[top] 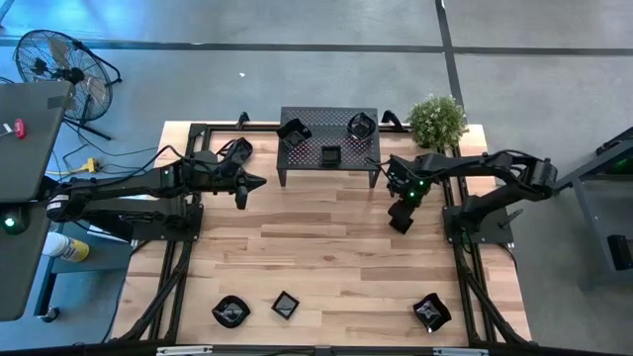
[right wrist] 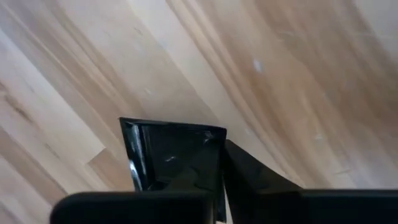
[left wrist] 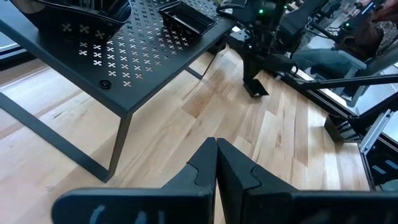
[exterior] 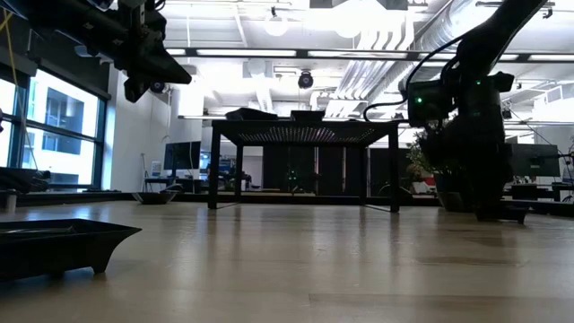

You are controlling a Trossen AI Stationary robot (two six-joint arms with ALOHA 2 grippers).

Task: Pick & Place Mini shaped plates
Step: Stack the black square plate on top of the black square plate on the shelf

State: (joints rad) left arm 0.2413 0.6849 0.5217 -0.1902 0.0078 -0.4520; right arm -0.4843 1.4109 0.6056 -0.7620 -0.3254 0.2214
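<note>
The right arm reaches in from the bench's right side, folded at the elbow, its wrist turned down so that the right claw (top: 401,220) hangs above the wooden bench (top: 326,257) just right of the rack's front leg. In the right wrist view the claw is clamped on a small glossy black square plate (right wrist: 174,155), one dark finger (right wrist: 249,177) pressed against the plate's edge, with bare wood planks behind it. The left arm stretches nearly level from the left side, its left claw (top: 253,183) pointing toward the black perforated rack (top: 307,156); in the left wrist view its two fingers (left wrist: 202,168) are pressed together with nothing between them. Three mini plates sit on top of the rack: one at the left end (top: 294,130), one near the front middle (top: 330,154), one at the right end (top: 360,125). Another lies on the bench beyond the left claw (top: 237,149). Three more rest along the near edge of the bench: two left of centre (top: 230,312) (top: 286,306) and one at the right (top: 431,312). A potted plant (top: 436,120) stands at the far right corner.
</note>
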